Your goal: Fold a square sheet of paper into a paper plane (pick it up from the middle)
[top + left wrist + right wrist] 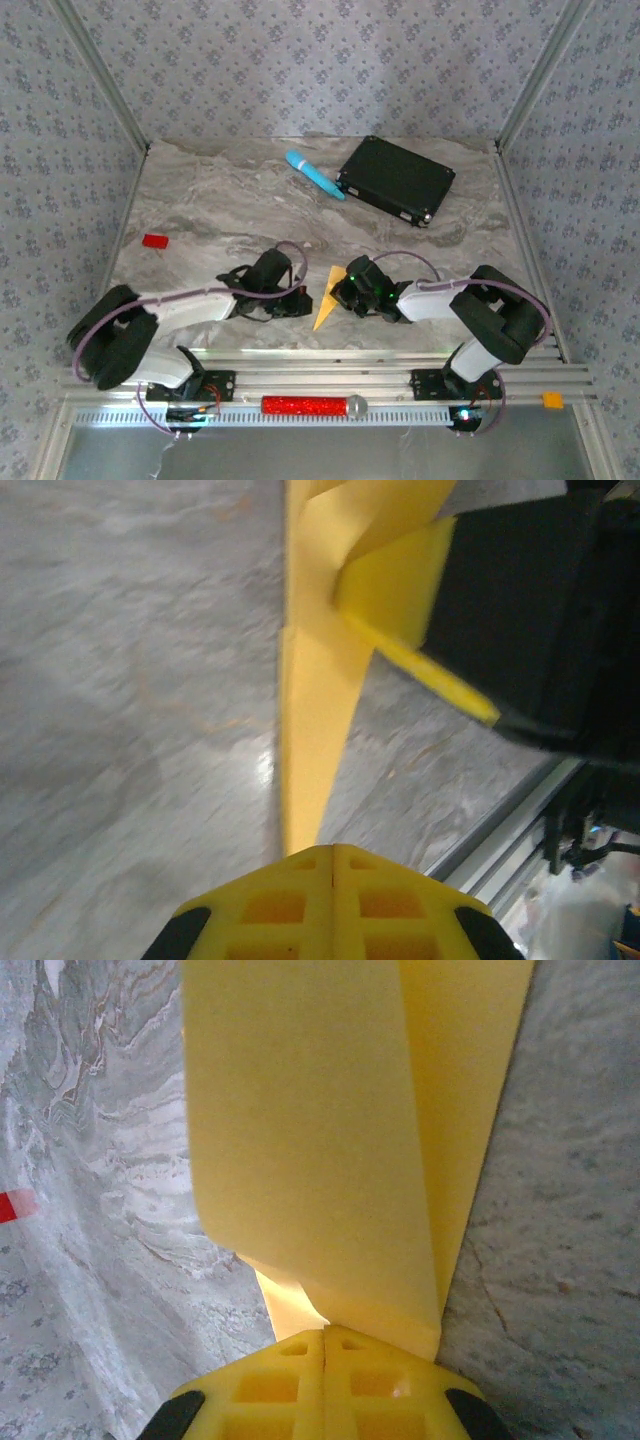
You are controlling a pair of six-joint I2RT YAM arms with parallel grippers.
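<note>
Top external view: the paper [327, 297] is a slim yellow-orange triangle near the front edge of the table [200, 200], its long axis running front to back. I cannot tell whether it rests on the marble top or hangs just above it. It sits between my two pincers: my left pincer [303, 303] a little clear of its left edge, my right pincer [342, 293] at its right.

From my left wrist, my fingers [290, 905] are pressed together with no gap, and the paper narrows to a point that ends right at their tips, but I am not clamped on that tip. Further up the sheet one yellow finger of my right pincer presses against a folded flap.

From my right wrist, those fingers [370, 1385] are likewise together, and two folded layers of the paper run down into the seam between them, gripped there.

Well apart, towards the back wall, a blue cylinder [314, 174] lies just beside a black box [397, 180]. A red block [154, 240] sits near the left edge.
</note>
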